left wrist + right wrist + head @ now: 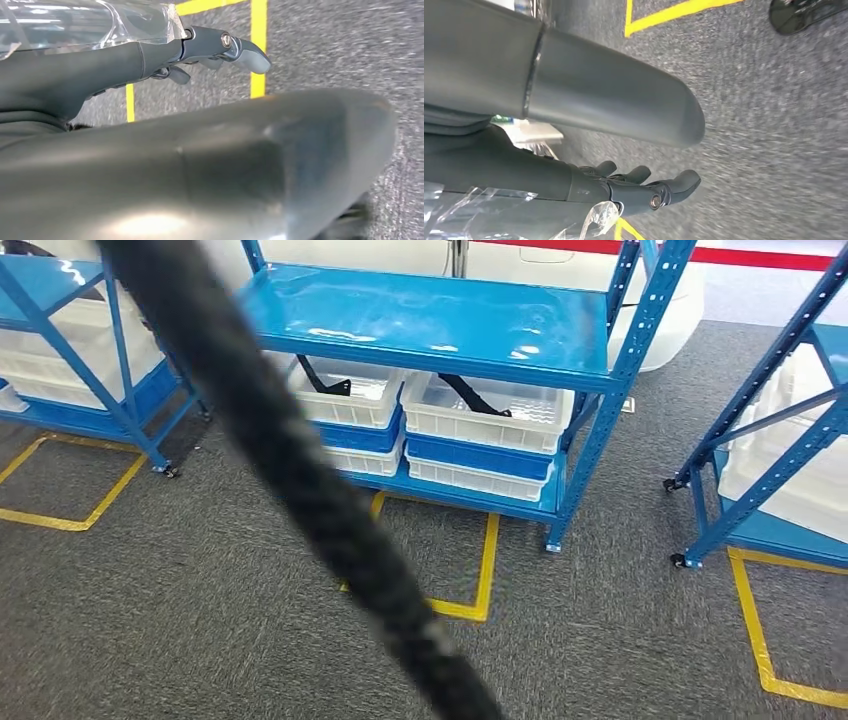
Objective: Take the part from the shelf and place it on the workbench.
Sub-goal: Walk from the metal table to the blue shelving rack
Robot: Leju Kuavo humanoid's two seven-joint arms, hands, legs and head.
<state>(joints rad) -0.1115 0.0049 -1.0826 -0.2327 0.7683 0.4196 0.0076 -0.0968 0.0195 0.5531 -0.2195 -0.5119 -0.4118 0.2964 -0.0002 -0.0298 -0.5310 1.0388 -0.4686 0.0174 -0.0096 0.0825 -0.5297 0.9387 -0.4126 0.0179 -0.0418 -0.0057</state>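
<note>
Left wrist view: left hand [210, 50] hangs empty, fingers loosely extended.

Grey carpet [250, 640] is covering the floor, with yellow tape lines [487, 570] running just in front of a blue metal rack [430, 325]. More blue racks [770, 440] are standing either side of it.

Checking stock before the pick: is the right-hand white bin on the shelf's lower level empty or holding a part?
Holding one: a black part lies slanting inside the white bin.
</note>
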